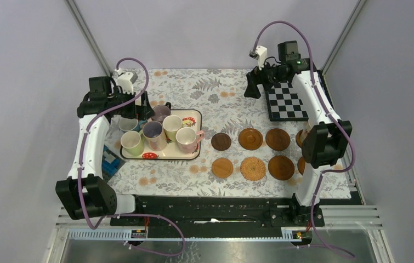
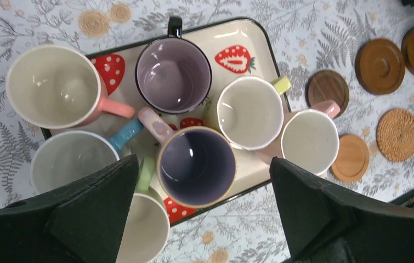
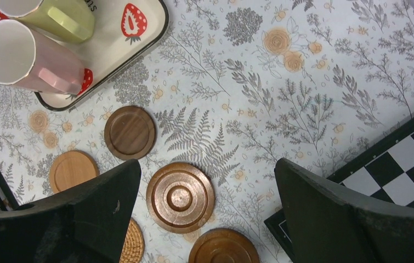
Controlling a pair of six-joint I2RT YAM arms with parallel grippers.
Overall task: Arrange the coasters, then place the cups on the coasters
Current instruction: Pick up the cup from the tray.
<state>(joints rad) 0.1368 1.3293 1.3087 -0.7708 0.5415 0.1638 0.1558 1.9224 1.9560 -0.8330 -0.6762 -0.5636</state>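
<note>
Crowding tray (image 2: 256, 46): cups (image 2: 248, 112) | checkerboard mat (image 1: 285, 101) near coasters (image 1: 250, 138) | left pincer (image 2: 202, 164), right pincer (image 3: 207, 164) gaping, empty

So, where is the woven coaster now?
Top view: the woven coaster lies right of the tray, in the near row, between a tan coaster and a dark coaster.

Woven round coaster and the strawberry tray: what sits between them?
A smooth light-tan wooden round coaster lies between the woven tan round coaster and the cream strawberry-print rectangular tray; the top view shows it.
</note>
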